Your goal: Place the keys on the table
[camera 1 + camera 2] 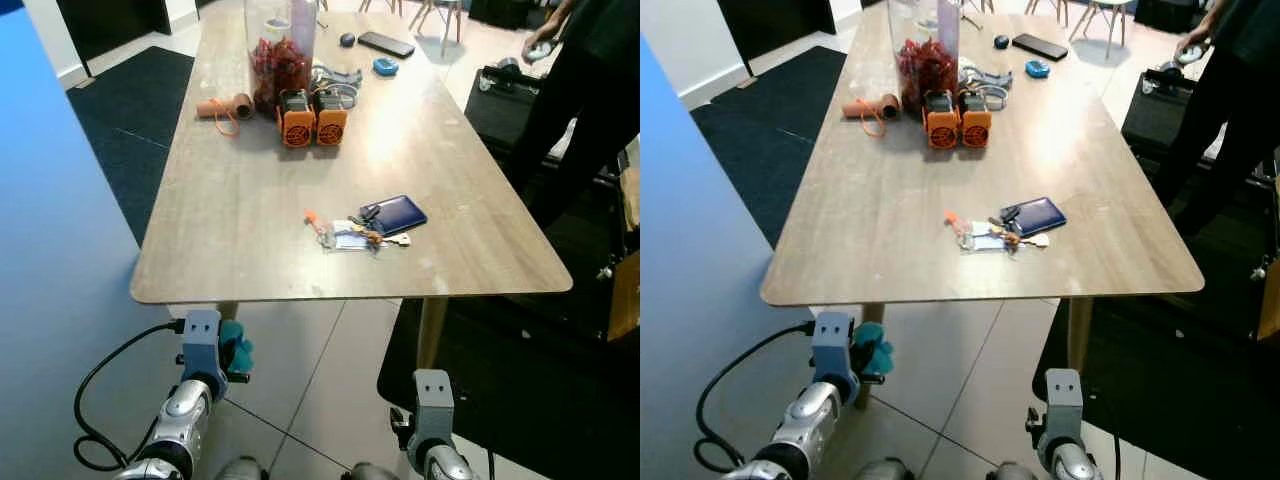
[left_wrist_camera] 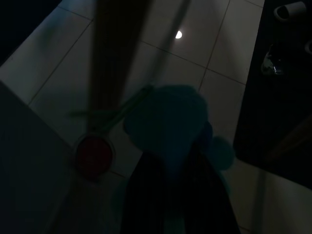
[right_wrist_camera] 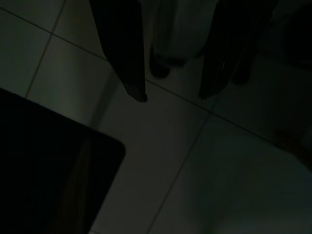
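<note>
**Keys still to be placed, both claws low: the trouble left is in the arms**

The left gripper [image 2: 178,165] hangs under the near edge of the table [image 1: 250,200]. As far as its dark wrist picture lets me judge, it is clenched on a teal lump [image 2: 168,122]; I cannot tell what that lump is. The right gripper [image 3: 170,97] hangs over the floor tiles with its two black fingers [image 3: 131,73] spread and nothing between them.

Some keys [image 1: 362,236] lie on the tabletop in a small heap with a clear tag and an orange bit. They are near the front edge and right against a blue wallet [image 1: 398,214]. From how things lie, I'd say the placing is still to be done.

What could go wrong comes from the arms:
- **The table edge.** Either wrist sits just below and in front of the rim. An arm lifted straight up could knock the underside or the lip and jolt the keys, which have little wood between them and the drop.
- **The table leg.** A table leg [image 1: 228,310] stands close by the left claw, and the black cable [image 1: 105,385] loops off that arm. A turn to that side might catch one on the other.
- **The teal lump.** If that claw slackens, the lump falls to the tiles.

Farther up the table, a jar of red stuff [image 1: 280,60] and two orange blocks [image 1: 312,120] are well apart from the keys and look safe. A person [image 1: 590,90] stands off the right side, so a wide swing of the right arm that way would be unwise.
</note>
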### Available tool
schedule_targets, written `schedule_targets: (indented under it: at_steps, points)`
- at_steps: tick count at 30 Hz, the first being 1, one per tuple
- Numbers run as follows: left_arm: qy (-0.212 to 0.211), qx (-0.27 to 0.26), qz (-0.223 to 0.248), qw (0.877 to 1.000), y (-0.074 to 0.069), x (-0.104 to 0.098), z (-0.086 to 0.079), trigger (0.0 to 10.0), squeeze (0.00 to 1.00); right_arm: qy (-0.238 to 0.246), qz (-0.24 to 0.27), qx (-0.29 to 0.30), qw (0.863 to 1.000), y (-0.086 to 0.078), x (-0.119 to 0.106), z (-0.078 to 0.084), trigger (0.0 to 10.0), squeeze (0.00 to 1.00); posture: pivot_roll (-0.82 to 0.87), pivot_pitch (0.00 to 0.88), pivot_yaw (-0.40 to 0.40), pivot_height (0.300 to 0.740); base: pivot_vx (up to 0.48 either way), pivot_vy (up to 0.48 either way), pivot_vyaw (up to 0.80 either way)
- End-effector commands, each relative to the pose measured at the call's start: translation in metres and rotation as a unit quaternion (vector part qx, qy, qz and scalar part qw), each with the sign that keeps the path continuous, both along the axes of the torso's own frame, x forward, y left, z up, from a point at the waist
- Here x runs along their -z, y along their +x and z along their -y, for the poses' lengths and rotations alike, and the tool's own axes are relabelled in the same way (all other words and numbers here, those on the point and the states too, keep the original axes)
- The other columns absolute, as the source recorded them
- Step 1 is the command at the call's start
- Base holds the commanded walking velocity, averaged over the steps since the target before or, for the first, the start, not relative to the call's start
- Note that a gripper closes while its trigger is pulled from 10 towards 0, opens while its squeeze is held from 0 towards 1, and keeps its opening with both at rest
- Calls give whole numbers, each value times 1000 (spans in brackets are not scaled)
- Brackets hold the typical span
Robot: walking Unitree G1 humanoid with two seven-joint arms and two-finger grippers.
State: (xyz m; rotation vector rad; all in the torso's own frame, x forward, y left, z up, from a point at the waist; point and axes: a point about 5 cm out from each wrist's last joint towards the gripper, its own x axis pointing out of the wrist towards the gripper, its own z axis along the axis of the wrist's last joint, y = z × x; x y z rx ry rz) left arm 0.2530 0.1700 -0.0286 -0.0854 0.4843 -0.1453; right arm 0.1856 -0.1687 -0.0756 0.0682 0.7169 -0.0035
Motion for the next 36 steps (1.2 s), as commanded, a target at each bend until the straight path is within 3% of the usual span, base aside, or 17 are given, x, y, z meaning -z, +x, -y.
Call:
schedule_targets:
  at_steps: [1,13,24,31,36]
  points:
    - [3,8,-7,1000,-4,4,1,10000,0,-8,-15,5,1000,-6,3,7,10000,0,55,97,-38,740,0,-480,0]
    - [1,6,-6,1000,-3,3,4,10000,0,-11,-18,9,1000,-8,4,10,10000,0,54,97,-37,740,0,-471,0]
    - [16,20,-9,1000,-2,3,9,10000,0,-16,-29,16,999,-13,6,15,10000,0,56,92,-30,740,0,0,0]
    - [42,-4,25,999,4,-4,7,10000,0,-30,-18,28,999,-13,4,23,10000,0,51,80,-26,740,0,0,0]
    - [45,-8,26,999,7,-5,8,10000,0,-32,-13,30,999,-9,2,25,10000,0,50,77,-26,740,0,0,0]
